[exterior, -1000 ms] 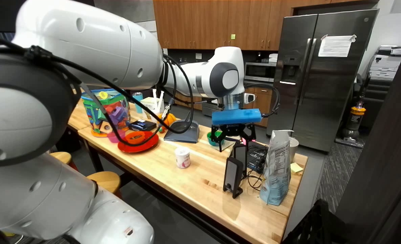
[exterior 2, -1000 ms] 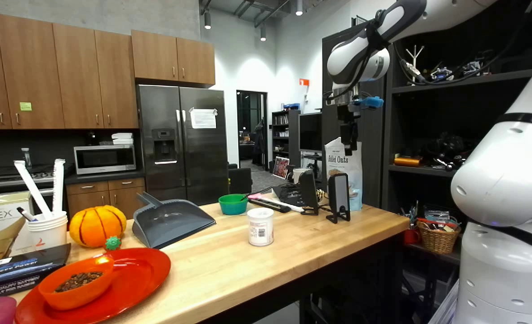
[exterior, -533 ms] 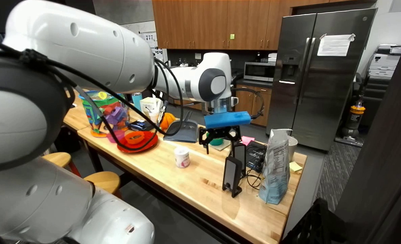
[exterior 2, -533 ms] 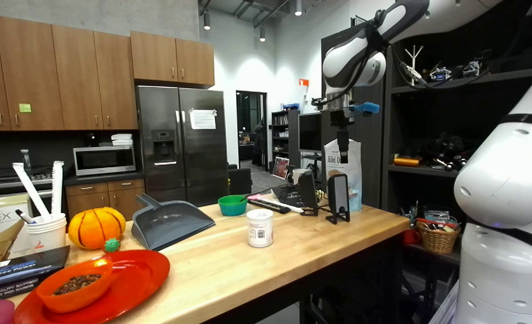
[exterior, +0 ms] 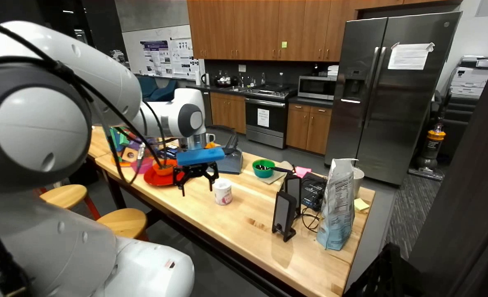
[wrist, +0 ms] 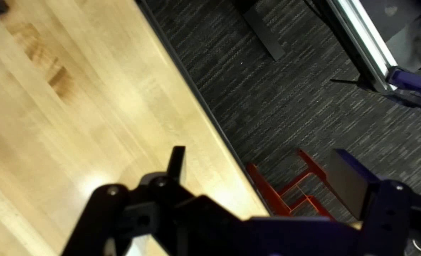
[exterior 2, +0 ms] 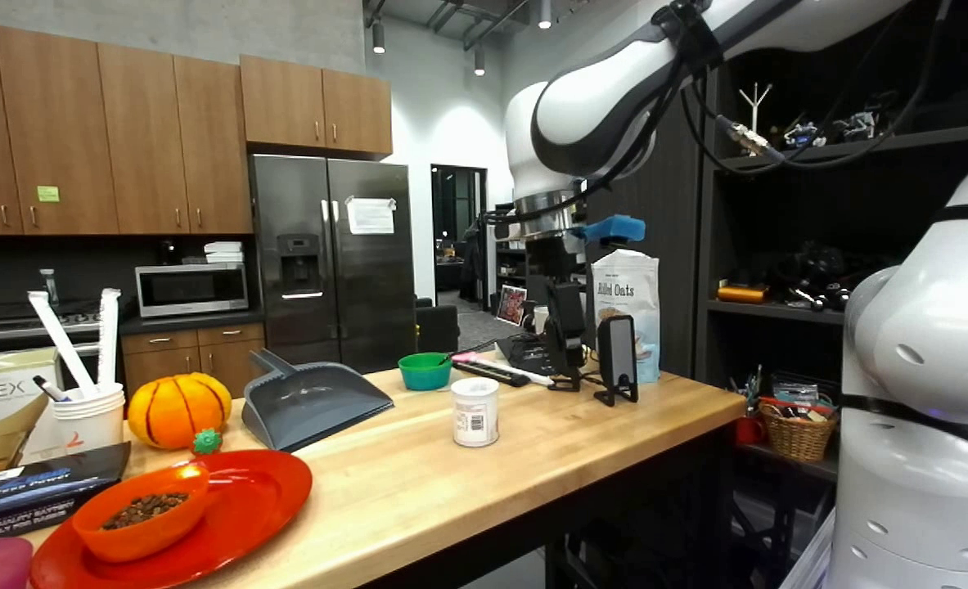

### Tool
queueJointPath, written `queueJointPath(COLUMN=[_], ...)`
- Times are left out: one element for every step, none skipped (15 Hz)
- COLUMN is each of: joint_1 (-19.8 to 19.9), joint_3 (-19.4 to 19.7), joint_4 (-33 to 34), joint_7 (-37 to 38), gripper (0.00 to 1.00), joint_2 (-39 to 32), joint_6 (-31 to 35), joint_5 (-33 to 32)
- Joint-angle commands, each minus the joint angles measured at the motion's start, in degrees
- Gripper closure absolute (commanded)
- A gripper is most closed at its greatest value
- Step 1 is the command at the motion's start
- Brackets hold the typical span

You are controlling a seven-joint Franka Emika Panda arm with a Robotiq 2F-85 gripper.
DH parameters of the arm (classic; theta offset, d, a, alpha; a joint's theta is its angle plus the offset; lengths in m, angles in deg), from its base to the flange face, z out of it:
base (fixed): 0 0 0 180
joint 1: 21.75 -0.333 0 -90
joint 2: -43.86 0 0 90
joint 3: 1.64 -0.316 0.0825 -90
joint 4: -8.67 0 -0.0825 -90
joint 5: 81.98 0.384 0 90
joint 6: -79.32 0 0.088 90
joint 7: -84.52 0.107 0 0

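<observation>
Claw [exterior: 197, 190], wide and empty, hanging over the table [exterior: 244, 222].
White tub [exterior: 222, 192], upright, is the nearest item we list: three o'clock of the claw in an exterior view, not touching. Same view: dustpan [exterior: 230, 163], between one and two; green bowl [exterior: 262, 173], between two and three; red plate [exterior: 155, 180] bearing an orange bowl [exterior: 163, 170], between nine and ten. Risks we note: a low swing toward three, claw splayed like this, could clip the tub and topple it; one toward ten could jolt the orange bowl and spill its brown bits [exterior 2: 145, 510].
</observation>
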Motion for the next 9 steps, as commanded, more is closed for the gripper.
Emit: queueJointPath(joint_1=[-3.5, -3.9, -4.0, -3.9, -3.5, -3.0, -2.6, -2.1, -1.4], joint_3=[-3.3, -4.2, -4.6, -5.0, -5.3, -5.5, -5.6, -5.8, -6.0], joint_4=[-1.3, -1.7, -2.0, -2.2, -2.4, -2.5, -2.7, -2.6, -2.4], joint_7=[4.9, 6.4, 7.5, 8.6, 9.8, 11.1, 12.7, 14.5, 16.6], gripper=[0.0, 0.0, 0.0, 0.0, 0.0, 0.0, 0.0, 0.0, 0.0], joint_2=[-1.5, -2.2, -2.8, -3.6, -4.4, -5.1, -5.8, -6.5, -7.3], joint_6=[3.4, 5.1, 6.5, 8.0, 9.6, 10.8, 11.9, 12.7, 12.9], joint_5=[-0.6, -1.2, -1.8, -2.4, -3.1, -4.0, -4.9, -6.1, -7.1])
